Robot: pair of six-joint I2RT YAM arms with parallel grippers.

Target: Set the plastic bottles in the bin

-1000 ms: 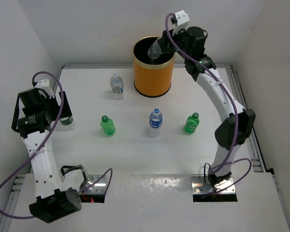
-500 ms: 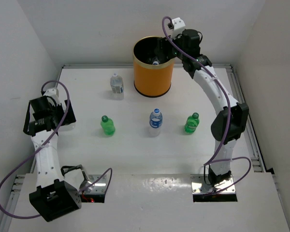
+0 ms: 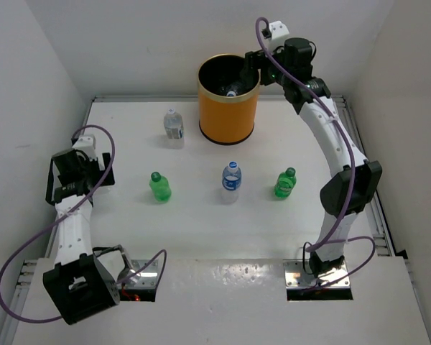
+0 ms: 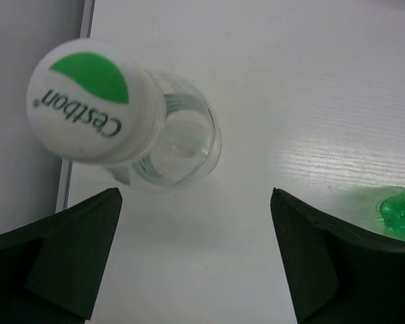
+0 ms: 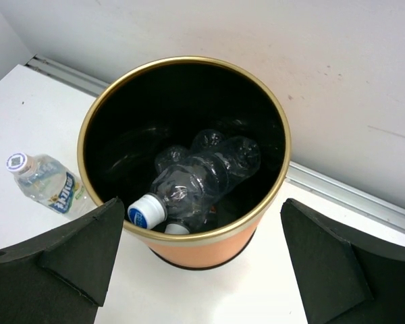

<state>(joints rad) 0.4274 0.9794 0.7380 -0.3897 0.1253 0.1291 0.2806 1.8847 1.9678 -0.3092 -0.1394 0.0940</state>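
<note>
Five bottles stand outside the bin (image 3: 228,118); a clear heap (image 5: 202,169) now lies inside it.
Right gripper (image 3: 253,68), which a second ago held a clear bottle above the bin, hangs released and empty over the right part of the gold rim; that bottle has gone in. Left gripper (image 4: 196,202), far left of the bin, has shifted over a white-capped bottle (image 4: 94,101), fingers spread, the bottle ahead of them. In front of the bin stand a left green bottle (image 3: 159,187), a blue-capped bottle (image 3: 231,181) and a right green bottle (image 3: 285,183); a labelled bottle (image 3: 173,128) stands just left of the bin.
</note>
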